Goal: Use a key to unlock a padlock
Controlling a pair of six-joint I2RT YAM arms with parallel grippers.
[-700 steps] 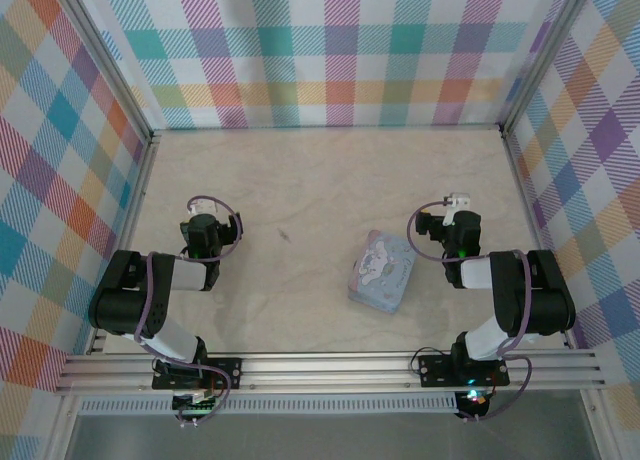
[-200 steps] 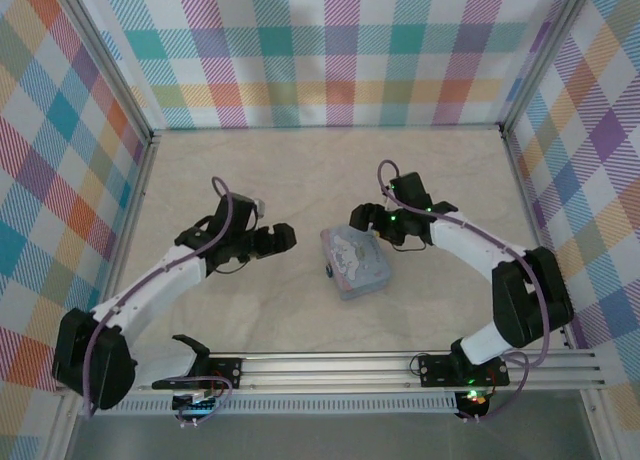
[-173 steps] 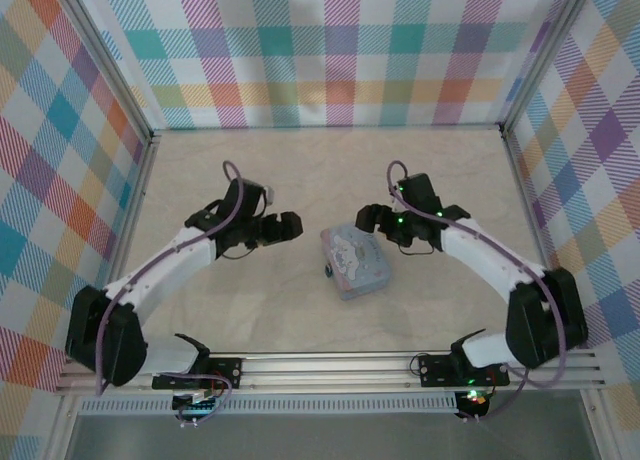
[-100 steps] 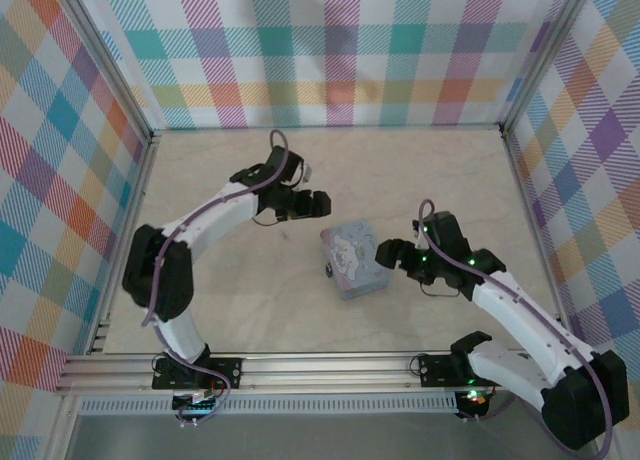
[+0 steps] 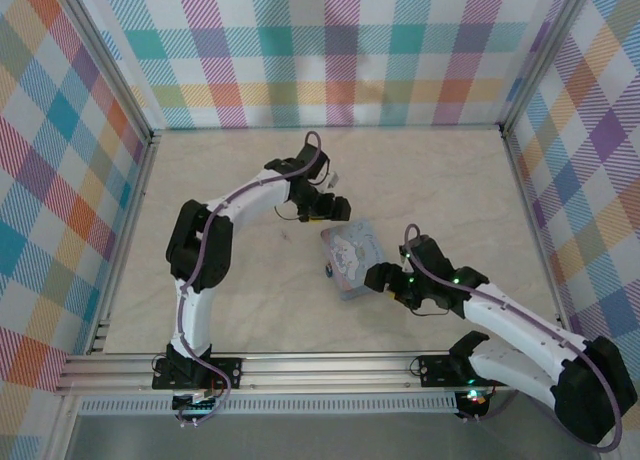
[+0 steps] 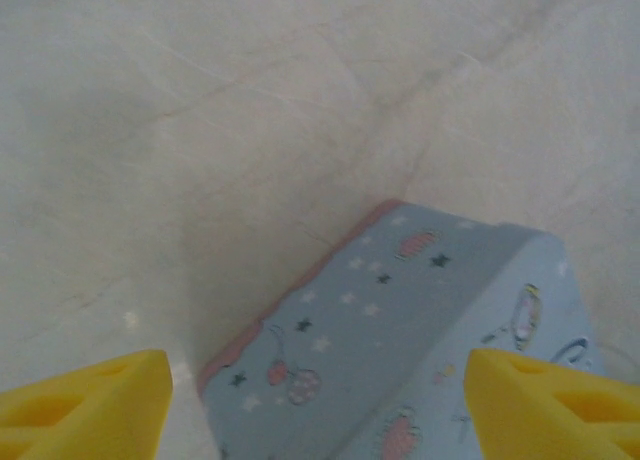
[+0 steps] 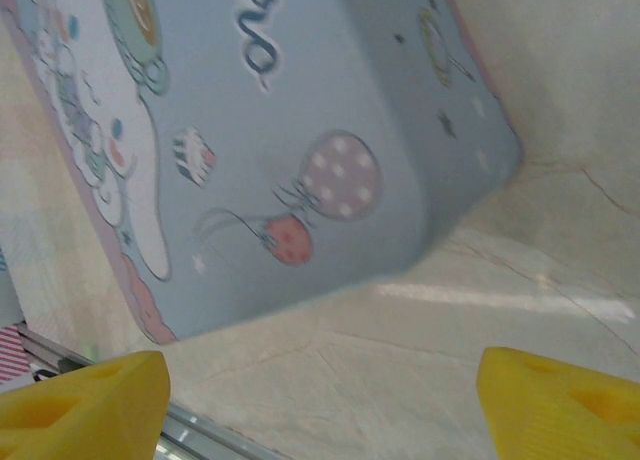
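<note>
"Bluish-black padlock [image 5: 328,271], tiny, sits at the left edge of the tin [image 5: 355,250] — probably hard, slick and light."
"Grab where?"
"Its body, I'd say, with the tin braced. Left gripper [image 5: 338,214] and right gripper [image 5: 377,278] flank the tin — both spread wide, empty."

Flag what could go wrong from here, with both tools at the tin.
1. The left tool and right tool, both open, straddle opposite corners of the tin; closing on corners may let it slip or spin.
2. The padlock sits at the tin's left edge, away from both tools; a shove could turn it out of reach.
</note>
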